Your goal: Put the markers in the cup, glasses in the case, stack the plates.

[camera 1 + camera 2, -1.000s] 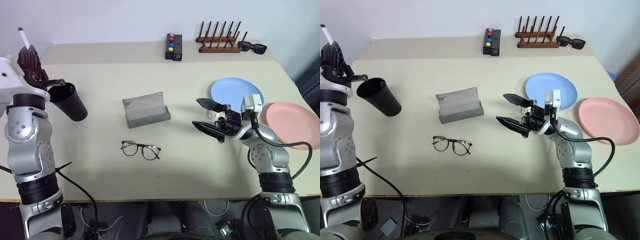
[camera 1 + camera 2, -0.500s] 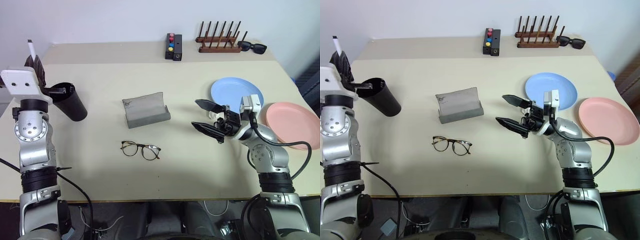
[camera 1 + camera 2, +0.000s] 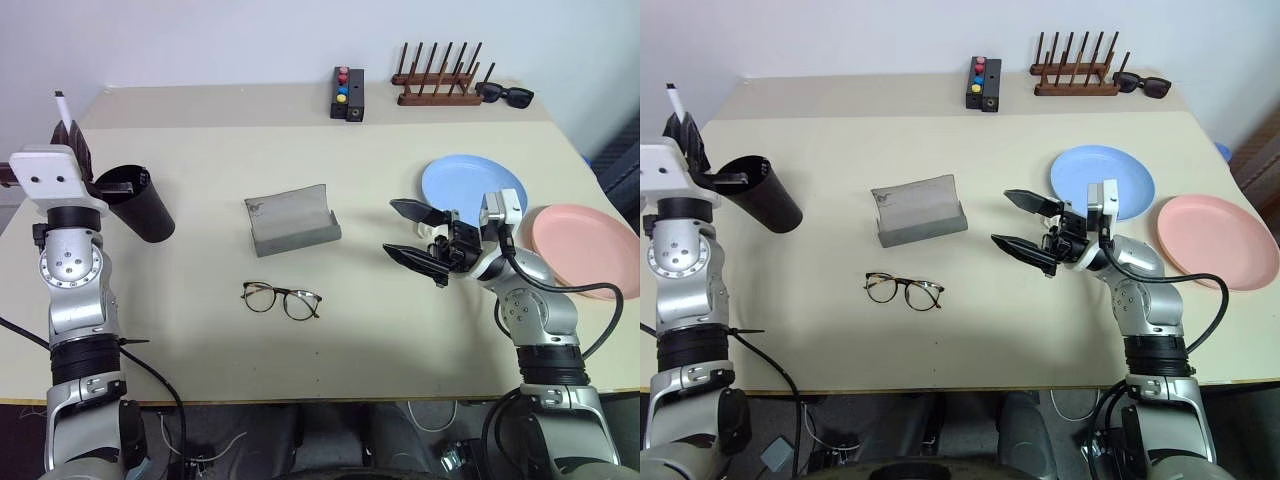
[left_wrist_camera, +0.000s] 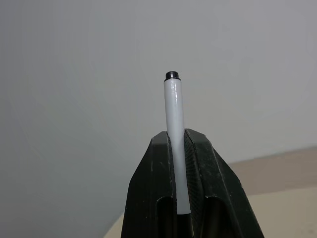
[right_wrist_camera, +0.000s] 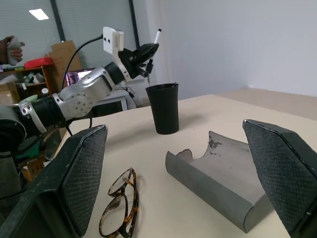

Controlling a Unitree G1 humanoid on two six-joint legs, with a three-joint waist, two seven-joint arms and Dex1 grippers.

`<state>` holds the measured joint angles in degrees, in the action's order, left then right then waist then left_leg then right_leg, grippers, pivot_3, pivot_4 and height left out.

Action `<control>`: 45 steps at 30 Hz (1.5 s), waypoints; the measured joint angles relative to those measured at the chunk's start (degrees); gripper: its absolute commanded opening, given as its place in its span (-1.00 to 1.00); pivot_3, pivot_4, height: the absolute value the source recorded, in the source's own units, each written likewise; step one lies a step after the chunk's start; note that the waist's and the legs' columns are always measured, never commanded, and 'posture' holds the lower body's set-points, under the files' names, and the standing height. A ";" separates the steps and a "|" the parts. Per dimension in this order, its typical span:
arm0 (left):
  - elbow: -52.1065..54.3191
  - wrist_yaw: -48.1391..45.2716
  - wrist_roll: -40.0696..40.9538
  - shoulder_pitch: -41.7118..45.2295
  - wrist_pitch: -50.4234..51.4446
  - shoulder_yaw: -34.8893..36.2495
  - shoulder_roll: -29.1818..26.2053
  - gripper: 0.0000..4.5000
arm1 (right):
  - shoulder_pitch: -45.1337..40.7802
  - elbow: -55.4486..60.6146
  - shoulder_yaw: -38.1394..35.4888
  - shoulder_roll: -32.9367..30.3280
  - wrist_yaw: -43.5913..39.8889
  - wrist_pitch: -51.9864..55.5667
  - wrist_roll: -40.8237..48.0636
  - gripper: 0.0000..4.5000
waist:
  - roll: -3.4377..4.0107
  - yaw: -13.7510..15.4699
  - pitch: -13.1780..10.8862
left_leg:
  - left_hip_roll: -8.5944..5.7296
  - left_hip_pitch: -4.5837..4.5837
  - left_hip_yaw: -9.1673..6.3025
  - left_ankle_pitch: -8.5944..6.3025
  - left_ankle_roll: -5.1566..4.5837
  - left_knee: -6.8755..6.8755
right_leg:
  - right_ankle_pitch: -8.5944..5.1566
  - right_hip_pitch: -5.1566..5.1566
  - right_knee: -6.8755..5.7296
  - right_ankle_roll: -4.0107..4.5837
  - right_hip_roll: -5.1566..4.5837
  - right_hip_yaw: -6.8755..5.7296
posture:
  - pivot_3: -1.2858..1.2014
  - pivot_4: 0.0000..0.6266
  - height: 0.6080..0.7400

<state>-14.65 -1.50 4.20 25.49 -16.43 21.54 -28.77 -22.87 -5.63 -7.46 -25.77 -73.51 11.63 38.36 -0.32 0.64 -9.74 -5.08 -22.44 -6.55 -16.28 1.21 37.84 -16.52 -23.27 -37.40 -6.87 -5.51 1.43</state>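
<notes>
My left gripper (image 3: 74, 142) is shut on a white marker (image 4: 176, 139), which sticks up past the fingertips with a black end on top. It hovers just left of the rim of the black cup (image 3: 140, 205), which stands at the table's left side. The grey case (image 3: 291, 220) lies open at the middle. The tortoiseshell-framed glasses (image 3: 281, 299) rest in front of it, lenses flat on the table. My right gripper (image 3: 390, 227) is open and empty, pointing left, between the case and the blue plate (image 3: 470, 180). The pink plate (image 3: 585, 250) lies to the right of the blue one.
Along the back edge stand a black box with coloured buttons (image 3: 347, 93), a wooden peg rack (image 3: 437, 80) and thick black sunglasses (image 3: 504, 94). A person's hand (image 5: 11, 47) shows far off in the right wrist view.
My left arm has come down with the marker, keeping the gripper left of the cup and still higher than its rim, and the wrist has rolled. The right arm has kept still.
</notes>
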 measured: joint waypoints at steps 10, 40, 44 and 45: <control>-2.29 0.54 -0.83 0.61 -0.91 -0.59 0.76 -0.99 | 0.02 0.81 0.29 0.00 0.68 -0.50 -0.08 1.00 | 0.00 0.01 0.00 | 0.00 0.00 0.00 0.00 0.00 0.00 | 0.00 -0.02 -0.02 0.00 0.00 0.00 | 0.03 -0.52 1.00; -2.33 0.51 -1.23 1.90 -1.38 -2.76 3.06 -0.99 | -0.11 3.42 0.82 -0.08 3.31 1.72 -0.50 1.00 | 0.00 -0.01 0.00 | 0.00 0.00 0.00 0.00 0.00 0.00 | 0.00 -0.02 -0.03 0.00 0.01 0.00 | 0.03 -0.52 1.00; -3.07 0.53 -1.36 1.66 -1.57 -2.81 3.25 -0.99 | -0.02 3.42 0.79 -0.12 3.26 1.74 -0.50 1.00 | 0.00 -0.02 0.00 | 0.00 -0.01 0.00 0.00 0.00 0.00 | 0.00 -0.02 -0.03 0.00 0.02 0.00 | 0.03 -0.52 1.00; -3.17 0.53 -1.46 1.64 -1.57 -2.82 3.25 -0.99 | 0.06 3.42 0.79 -0.12 3.27 1.74 -0.50 1.00 | 0.00 -0.01 0.00 | 0.00 0.00 0.00 0.00 0.00 0.00 | 0.00 -0.02 -0.03 0.00 0.02 0.00 | 0.03 -0.52 1.00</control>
<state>-17.83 -0.97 2.74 27.13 -18.00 18.73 -25.52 -22.81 -2.21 -6.67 -25.89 -70.24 13.36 37.87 -0.32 0.63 -9.74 -5.09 -22.45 -6.55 -16.28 1.21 37.85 -16.52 -23.29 -37.42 -6.88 -5.50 1.42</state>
